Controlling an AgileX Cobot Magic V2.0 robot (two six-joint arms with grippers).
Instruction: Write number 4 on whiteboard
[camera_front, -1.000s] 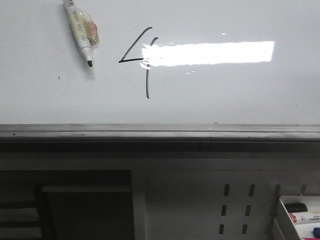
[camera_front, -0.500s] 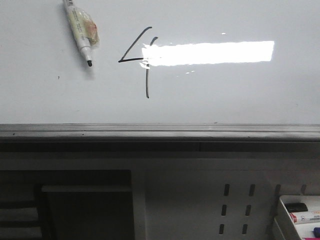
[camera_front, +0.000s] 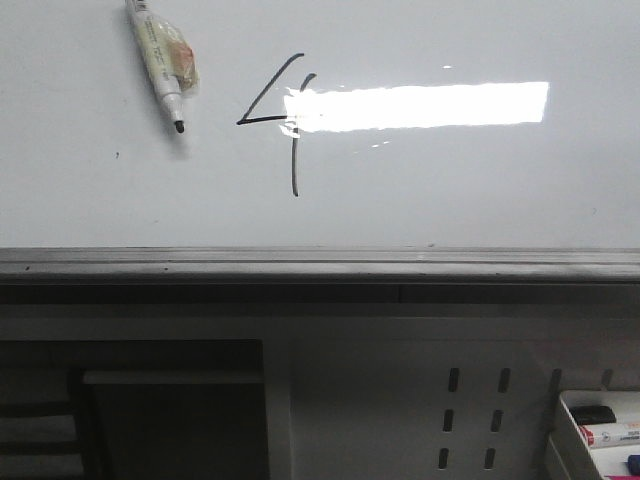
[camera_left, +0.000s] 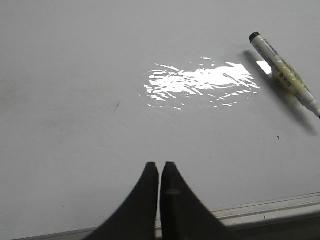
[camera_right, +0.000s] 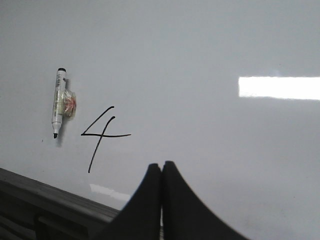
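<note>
- The marker (camera_front: 160, 60) lies uncapped on the whiteboard (camera_front: 480, 190), at about ten o'clock from the number 4 (camera_front: 275, 125) and near it, tip pointing to five o'clock.
- The number 4 sits left of centre on the board, its bar running into the bright glare.
- The left gripper (camera_left: 159, 170) and right gripper (camera_right: 161, 169) each have fingers pressed together, holding nothing.
- Judgement: the writing looks finished.

Bright rectangular glare on glossy whiteboard (camera_front: 100, 200), soft marker (camera_front: 160, 60) shadow, dim underside
</note>
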